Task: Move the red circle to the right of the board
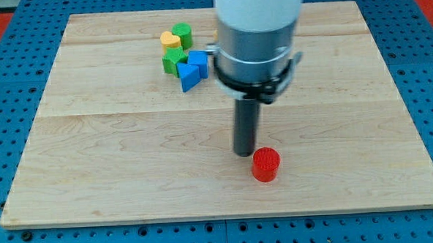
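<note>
The red circle (265,165) is a short red cylinder standing on the wooden board (116,162), a little right of centre and near the view's bottom. My tip (244,152) is the lower end of the dark rod; it sits just left of and slightly above the red circle, close to its upper-left edge or touching it. The arm's wide white and grey body hangs above the rod and hides part of the board's top middle.
A cluster of blocks lies at the top left of centre: a yellow heart-like block (170,41), a green cylinder (183,34), a green block (173,60), a blue cube (198,61) and a blue triangle (189,78). A blue pegboard (11,108) surrounds the board.
</note>
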